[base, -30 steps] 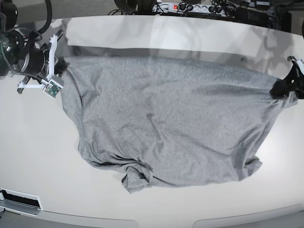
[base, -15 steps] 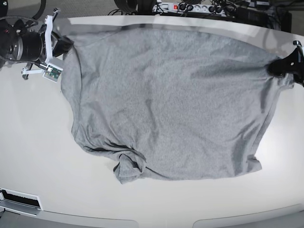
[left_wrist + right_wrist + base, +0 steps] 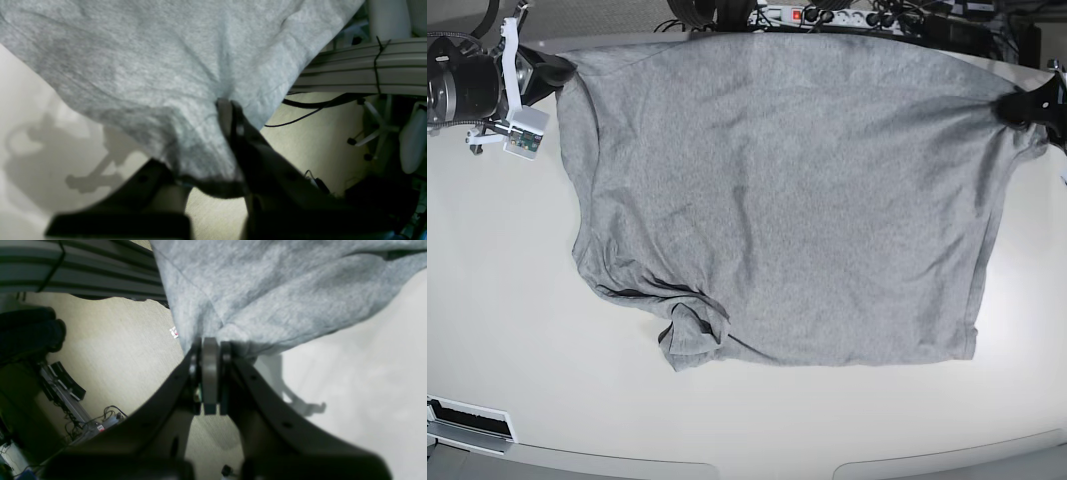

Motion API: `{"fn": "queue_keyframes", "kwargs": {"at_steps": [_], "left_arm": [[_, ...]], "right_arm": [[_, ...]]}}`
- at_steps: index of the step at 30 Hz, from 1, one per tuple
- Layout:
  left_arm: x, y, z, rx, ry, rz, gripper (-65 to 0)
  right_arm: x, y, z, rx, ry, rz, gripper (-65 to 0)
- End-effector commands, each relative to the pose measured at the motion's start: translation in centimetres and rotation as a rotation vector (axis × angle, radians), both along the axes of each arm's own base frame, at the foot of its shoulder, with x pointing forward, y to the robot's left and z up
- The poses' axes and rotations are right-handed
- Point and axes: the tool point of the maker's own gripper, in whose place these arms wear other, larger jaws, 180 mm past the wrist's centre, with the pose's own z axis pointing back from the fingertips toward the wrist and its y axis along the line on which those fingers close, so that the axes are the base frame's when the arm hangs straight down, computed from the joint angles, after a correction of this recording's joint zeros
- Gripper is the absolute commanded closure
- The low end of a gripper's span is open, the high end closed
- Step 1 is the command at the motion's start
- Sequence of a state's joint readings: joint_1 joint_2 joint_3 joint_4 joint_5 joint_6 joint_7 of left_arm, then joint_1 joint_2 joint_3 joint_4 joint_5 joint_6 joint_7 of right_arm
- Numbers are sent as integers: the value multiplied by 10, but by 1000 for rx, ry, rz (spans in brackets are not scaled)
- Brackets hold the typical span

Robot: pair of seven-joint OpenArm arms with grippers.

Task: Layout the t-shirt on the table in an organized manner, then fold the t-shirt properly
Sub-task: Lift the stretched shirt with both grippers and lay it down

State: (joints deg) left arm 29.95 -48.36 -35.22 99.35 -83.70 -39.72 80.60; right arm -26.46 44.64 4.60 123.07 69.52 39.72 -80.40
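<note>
The heather-grey t-shirt (image 3: 777,200) hangs stretched between my two grippers, its far edge lifted past the table's back edge and its near part trailing on the white table (image 3: 507,300). My left gripper (image 3: 1019,108) at the right of the base view is shut on one corner of the t-shirt (image 3: 186,83); its black fingers (image 3: 233,123) pinch the hem. At the base view's upper left, my right gripper (image 3: 562,72) is shut on the other corner, pads (image 3: 209,366) pressed together on the t-shirt (image 3: 267,290). A sleeve (image 3: 692,340) lies bunched at the near left.
A power strip and cables (image 3: 827,15) lie beyond the table's far edge. Carpeted floor (image 3: 116,340), an aluminium rail (image 3: 360,73) and chair legs (image 3: 370,133) show behind the grippers. The table's near edge (image 3: 747,465) runs along the bottom.
Both grippers have carried the t-shirt's held edge up and away toward the table's far side, so the cloth is pulled tauter and its near hem has slid farther from the front edge.
</note>
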Motion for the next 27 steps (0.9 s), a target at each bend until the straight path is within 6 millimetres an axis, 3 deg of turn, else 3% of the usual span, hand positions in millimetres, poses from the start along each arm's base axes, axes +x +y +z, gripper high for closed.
{"fn": "queue_keyframes", "kwargs": {"at_steps": [1,6,10,14,17,24,26,27], "left_arm": [[8,-1,11,-5,-36,-16,0],[21,3,12,9,-99,17,0],[29,10,12,50,-143,37,0],[46,15,36,1,-246,98,0],[38,17,33,11,-203,84,0],[0,-2,5,-17,-18,0,0],[14,-4,7,-20,-82,24,0],[32,0,13,-5,-166,49,0]], "right_arm": [[3,0,7,7,-21,16,0],[6,0,7,3,-33,14,0],[20,-17,2,-95,-93,-1,0],[44,-22,16,-73,-188,-57,0],[43,-24,15,-79,-184,-63,0],[13,-11,4,-27,-73,-39,0],[21,-13,2,-44,-106,-44,0],[37,-15,6,-52,-175,-56,0]]}}
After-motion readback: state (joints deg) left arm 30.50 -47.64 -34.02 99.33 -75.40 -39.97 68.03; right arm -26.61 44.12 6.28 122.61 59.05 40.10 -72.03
